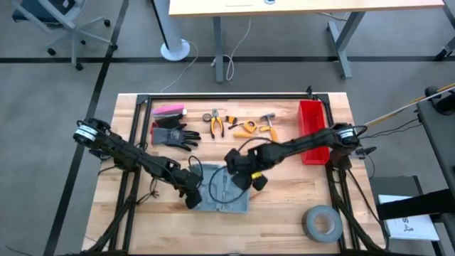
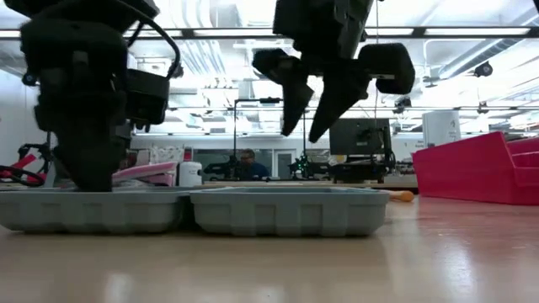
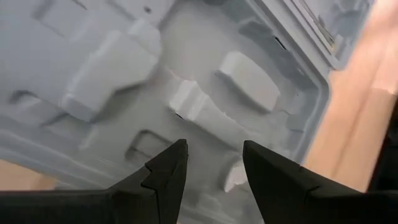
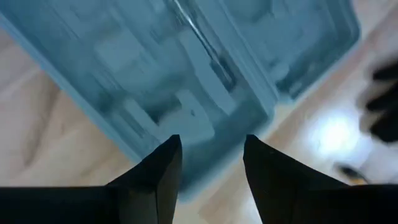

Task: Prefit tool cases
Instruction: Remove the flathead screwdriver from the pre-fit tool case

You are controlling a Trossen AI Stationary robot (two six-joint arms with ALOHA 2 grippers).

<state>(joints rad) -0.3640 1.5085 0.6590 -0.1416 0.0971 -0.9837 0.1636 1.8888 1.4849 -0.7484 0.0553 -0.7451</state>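
Tabletop: gloves (image 1: 174, 134), perhaps pliers (image 1: 216, 124), beside case (image 1: 224, 193)

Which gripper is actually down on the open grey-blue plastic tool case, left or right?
The left gripper: its tip sits down in the left half of the open grey-blue plastic tool case. The right gripper hangs clear above the other half, fingers apart, holding nothing.
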